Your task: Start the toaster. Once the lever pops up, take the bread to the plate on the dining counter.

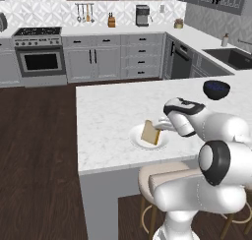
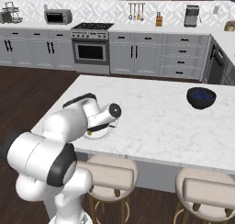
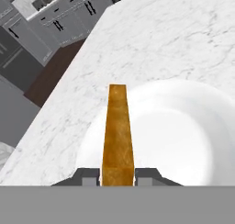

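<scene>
I am at the dining counter (image 1: pixel 103 121), a long island with a white, grey-veined marble top and plain grey sides. Behind it, wall cabinets run along the back of the kitchen, with an oven (image 1: pixel 40 57) set among them. Two round padded stools (image 2: pixel 202 191) stand tucked under the counter's near edge. A dark blue-black bowl (image 2: pixel 201 97) sits on the marble, well apart from where I work.

My white arm reaches low over the counter top. Near the counter's front edge lies the plate (image 3: pixel 183 136), small, round, plain white and shallow. My claw (image 3: pixel 117 176) hangs just above it, its two dark fingertips (image 3: pixel 87 176) pressed against the flat sides of the bread (image 3: pixel 117 131), pinching it. The bread is a thin orange-tan slice, seen edge-on from my hand, standing tilted over the plate. I cannot tell whether its lower edge touches the plate.
</scene>
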